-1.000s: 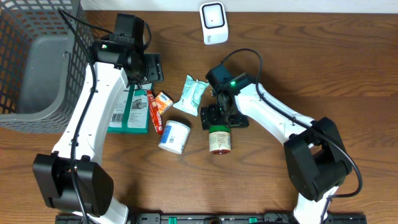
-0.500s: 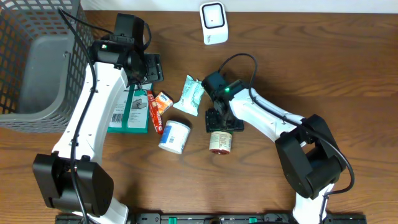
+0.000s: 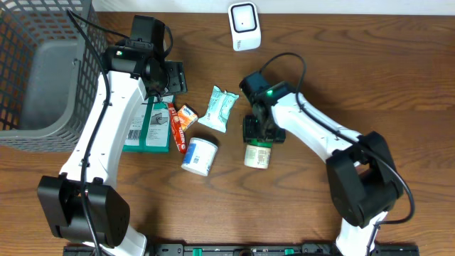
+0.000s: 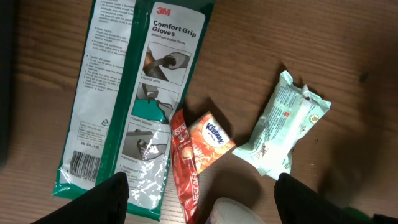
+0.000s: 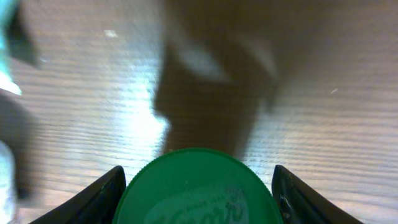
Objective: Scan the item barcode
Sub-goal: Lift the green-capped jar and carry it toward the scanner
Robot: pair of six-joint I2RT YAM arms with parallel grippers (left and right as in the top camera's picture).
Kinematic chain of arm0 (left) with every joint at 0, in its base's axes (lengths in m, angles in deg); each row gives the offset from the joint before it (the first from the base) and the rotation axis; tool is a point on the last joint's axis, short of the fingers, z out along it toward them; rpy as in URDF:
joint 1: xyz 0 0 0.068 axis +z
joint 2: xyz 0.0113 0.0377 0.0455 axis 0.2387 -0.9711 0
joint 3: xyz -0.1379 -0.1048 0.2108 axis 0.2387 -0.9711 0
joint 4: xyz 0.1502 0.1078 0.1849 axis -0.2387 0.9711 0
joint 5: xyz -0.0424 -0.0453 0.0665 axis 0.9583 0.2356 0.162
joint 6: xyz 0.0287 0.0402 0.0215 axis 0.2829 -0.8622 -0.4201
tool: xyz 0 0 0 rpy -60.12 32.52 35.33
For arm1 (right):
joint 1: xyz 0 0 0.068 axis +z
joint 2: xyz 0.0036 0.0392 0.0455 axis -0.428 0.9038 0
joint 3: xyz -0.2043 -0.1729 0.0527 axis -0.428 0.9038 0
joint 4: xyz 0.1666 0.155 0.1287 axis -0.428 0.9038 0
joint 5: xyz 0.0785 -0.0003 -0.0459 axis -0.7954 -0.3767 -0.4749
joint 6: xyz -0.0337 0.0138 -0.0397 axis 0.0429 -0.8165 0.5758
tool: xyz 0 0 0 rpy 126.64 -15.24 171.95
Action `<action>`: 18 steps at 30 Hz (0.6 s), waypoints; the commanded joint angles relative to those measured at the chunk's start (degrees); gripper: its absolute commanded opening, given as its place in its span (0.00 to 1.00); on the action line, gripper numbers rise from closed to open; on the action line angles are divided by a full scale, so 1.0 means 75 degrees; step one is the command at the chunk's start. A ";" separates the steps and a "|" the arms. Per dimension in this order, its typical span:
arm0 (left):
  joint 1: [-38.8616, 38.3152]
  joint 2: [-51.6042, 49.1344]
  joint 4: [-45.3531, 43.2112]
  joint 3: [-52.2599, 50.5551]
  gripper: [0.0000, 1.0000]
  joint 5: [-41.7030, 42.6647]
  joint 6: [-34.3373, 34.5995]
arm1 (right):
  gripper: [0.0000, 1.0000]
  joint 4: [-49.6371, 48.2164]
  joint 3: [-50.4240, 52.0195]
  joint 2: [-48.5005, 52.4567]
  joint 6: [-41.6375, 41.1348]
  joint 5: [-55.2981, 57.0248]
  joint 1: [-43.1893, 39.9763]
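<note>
1. Your task item looks to be the jar (image 3: 257,155) with the green lid (image 5: 196,186). It sits mid-counter, just right of the white tub (image 3: 199,155) and well below the white scanner (image 3: 243,26) at the counter's (image 3: 398,78) far edge.
2. Your right claw (image 3: 260,132) is on it. In the wrist view the lid fills the whole gap and both fingers (image 5: 102,196) press against its rim, so treat the claw as clamped on the lid.
3. Your left claw (image 3: 170,77) stands wide apart and holds nothing. It hangs over the gloves pack (image 4: 149,93), the tissue packet (image 4: 208,140) and the wipes pouch (image 4: 283,127).
4. Expect a stiff, round jar with some weight in it. You cannot tell here whether it is glass or plastic, so handle it as breakable.
5. The lid is smooth and circular, so the body may swing or twist under the claw. Keep the grip square across the widest part of the lid and move slowly.
6. No barcode on the jar shows in any view. It is probably on the label around the body, so you will likely need to turn that side towards the scanner.
7. If the lid grip feels loose, set the jar down and take it round the body instead.
</note>
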 commanded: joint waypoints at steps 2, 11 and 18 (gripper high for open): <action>0.0026 0.0044 -0.0041 -0.0055 0.76 -0.0122 0.0041 | 0.46 -0.0114 -0.0592 -0.0752 0.0420 0.0746 -0.0239; 0.0026 0.0044 -0.0099 -0.0055 0.76 -0.0122 0.0041 | 0.45 -0.0306 -0.0437 -0.0988 0.0338 0.2675 0.0128; 0.0026 0.0044 -0.0125 -0.0055 0.76 -0.0122 0.0038 | 0.45 -0.1137 0.0364 -0.0976 -0.0388 0.3395 0.0586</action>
